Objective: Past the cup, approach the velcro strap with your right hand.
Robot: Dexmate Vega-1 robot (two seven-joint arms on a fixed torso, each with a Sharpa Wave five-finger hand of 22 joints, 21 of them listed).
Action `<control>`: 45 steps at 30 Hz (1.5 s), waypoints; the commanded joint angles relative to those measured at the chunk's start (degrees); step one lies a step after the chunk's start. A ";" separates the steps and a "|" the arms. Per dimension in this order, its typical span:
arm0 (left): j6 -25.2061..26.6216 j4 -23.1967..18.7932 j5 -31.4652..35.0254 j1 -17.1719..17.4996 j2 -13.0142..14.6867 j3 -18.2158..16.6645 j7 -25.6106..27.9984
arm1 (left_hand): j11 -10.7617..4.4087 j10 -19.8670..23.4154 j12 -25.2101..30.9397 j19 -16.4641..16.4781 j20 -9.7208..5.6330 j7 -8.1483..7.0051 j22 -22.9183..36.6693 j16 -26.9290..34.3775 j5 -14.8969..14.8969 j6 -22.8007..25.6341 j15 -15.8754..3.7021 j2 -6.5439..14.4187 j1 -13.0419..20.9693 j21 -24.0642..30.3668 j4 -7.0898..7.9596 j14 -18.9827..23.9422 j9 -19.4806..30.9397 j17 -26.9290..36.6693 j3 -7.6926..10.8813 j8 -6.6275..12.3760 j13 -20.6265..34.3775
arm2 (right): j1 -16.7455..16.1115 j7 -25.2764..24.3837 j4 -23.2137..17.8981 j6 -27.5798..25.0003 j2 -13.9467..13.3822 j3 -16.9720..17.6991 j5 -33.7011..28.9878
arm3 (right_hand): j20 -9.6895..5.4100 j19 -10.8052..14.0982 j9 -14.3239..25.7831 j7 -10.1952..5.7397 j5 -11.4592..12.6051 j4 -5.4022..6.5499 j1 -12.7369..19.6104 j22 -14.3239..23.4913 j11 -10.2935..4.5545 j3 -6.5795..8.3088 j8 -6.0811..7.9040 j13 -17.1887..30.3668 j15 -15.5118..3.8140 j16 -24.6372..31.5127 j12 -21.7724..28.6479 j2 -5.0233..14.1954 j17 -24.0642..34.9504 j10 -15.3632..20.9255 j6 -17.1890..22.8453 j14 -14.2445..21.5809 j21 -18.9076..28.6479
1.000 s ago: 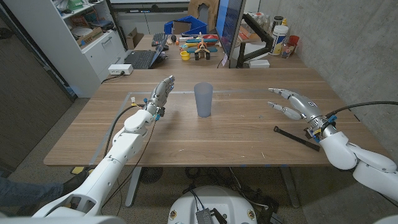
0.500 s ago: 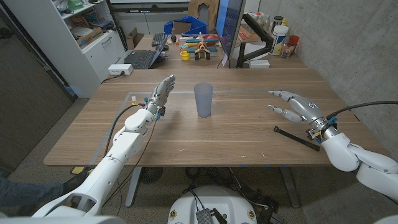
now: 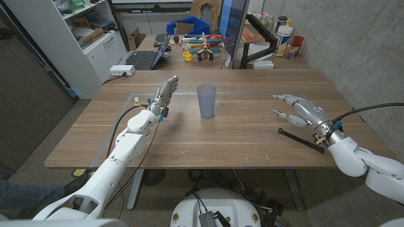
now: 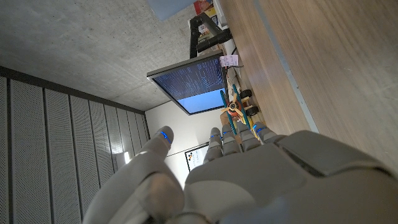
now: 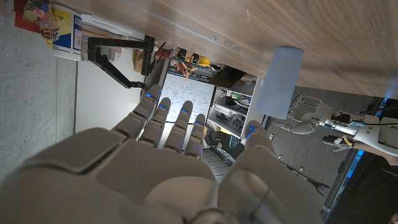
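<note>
Only overhead, strap (image 3: 301, 138) beside right robot hand (image 3: 302, 110)

Velcro strap (image 3: 302, 139) end behind right wrist.

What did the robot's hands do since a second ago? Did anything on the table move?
The right hand slid a little toward the robot's right and nearer the table's front edge, fingers apart, holding nothing, nearing the velcro strap. The left hand, the cup and the strap stayed put.

White arms, grey-silver robot hand (image 3: 302, 110) shells, blue-lit fingertips, black wrist cables.
</note>
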 commanded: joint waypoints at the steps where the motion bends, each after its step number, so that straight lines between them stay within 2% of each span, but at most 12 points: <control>1: -0.11 0.48 0.09 -0.33 -0.22 0.07 -0.22 | -0.15 -0.26 0.21 -0.53 0.46 -0.03 0.35 0.08 -0.30 0.46 0.13 0.53 0.13 -0.22 0.10 -0.56 0.11 0.21 -0.27 -0.04 0.01 | -1.76 -0.56 -1.03 -2.76 -1.03 0.49 -1.38 | -3.65 0.54 0.09 -0.18 0.33 0.15 -0.30 0.06 -0.25 -0.13 -0.24 0.13 -7.04 -0.01 -0.02 0.13 0.17 -0.03 0.17 0.19 -0.12; 23: 0.08 1.02 0.20 -0.35 -0.37 0.23 -0.37 | -0.24 -0.33 0.21 -0.53 0.48 -0.06 0.36 0.04 -0.31 0.61 0.05 0.61 0.11 -0.63 0.07 -0.73 0.11 0.21 -0.46 -0.01 0.01 | -3.57 -1.44 -1.43 -6.74 -1.67 -0.43 -2.19 | -3.19 0.09 0.10 -0.20 1.05 0.20 -0.46 0.10 -0.18 -0.21 -0.18 0.15 -6.89 -0.11 -0.16 0.20 0.19 -0.24 0.15 -0.13 -1.07; 45: -0.11 1.08 -0.19 -0.06 -0.02 -0.51 -0.52 | -0.20 -0.36 0.21 -0.50 0.48 -0.01 0.38 0.05 -0.32 0.74 0.17 0.70 0.10 -0.97 0.05 -0.79 0.11 0.21 -0.60 0.02 0.01 | -2.93 0.41 -1.79 -9.85 -4.01 -3.54 -1.64 | -3.18 -0.14 0.12 -0.31 1.69 0.25 -0.60 0.15 -0.05 -0.28 0.04 0.17 -7.23 -0.20 -0.18 0.28 0.21 -0.17 0.67 -0.57 -1.90</control>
